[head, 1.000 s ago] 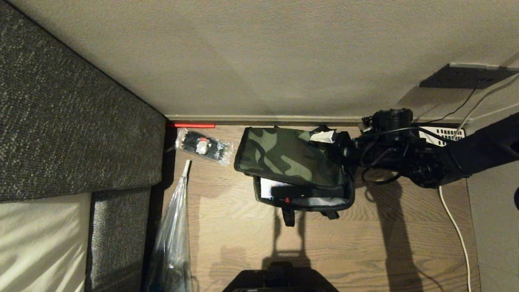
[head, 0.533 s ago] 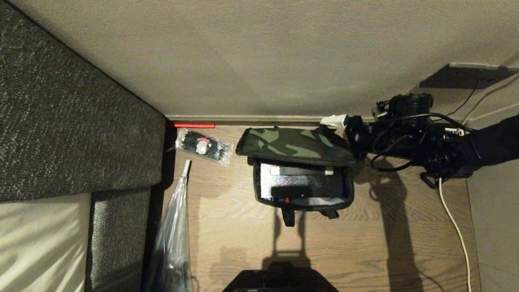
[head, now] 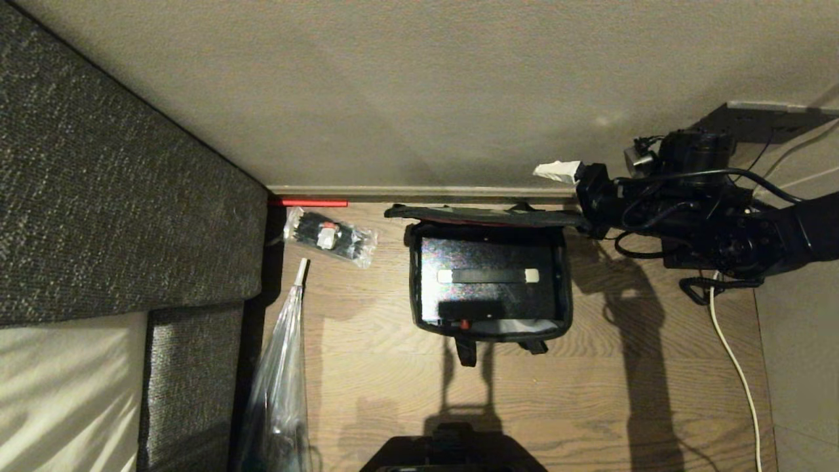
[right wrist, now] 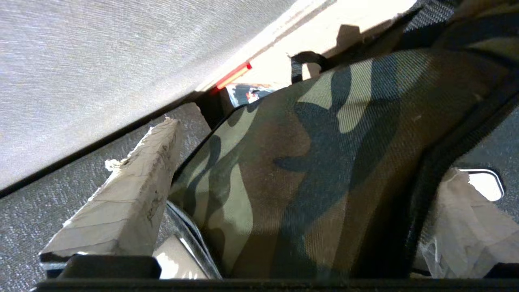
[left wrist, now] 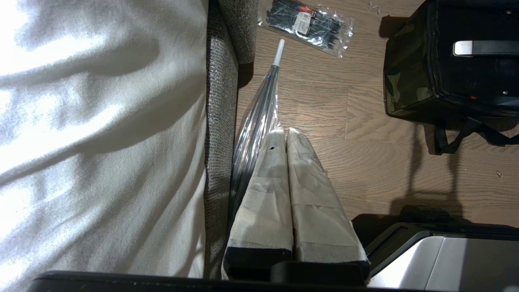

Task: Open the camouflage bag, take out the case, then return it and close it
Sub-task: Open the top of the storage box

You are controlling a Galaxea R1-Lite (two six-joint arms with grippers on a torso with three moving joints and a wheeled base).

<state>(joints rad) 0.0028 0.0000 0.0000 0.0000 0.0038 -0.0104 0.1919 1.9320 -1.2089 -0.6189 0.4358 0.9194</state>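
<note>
I count one bag [head: 488, 328], one case [head: 488, 288] inside it, one packet of ties [head: 330, 237], one umbrella [head: 278, 387] (clear plastic), one cable [head: 737, 367].

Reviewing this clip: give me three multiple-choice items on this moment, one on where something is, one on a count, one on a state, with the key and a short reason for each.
1. Where is the case?
A. inside the camouflage bag
B. on the floor beside the bag
C. held in a claw

2. How many pale tabs show on the case's top?
A. none
B. two
C. five

3. What state is the bag's lid in?
A. shut flat
B. raised open
C. torn off

Key: 1 A, the bag's walls ring the case; 2 B, one pale tab sits at each end of its handle; 3 B, the lid stands up at the wall side with the open right claw straddling it, while the left claw is shut, away from the bag.
</note>
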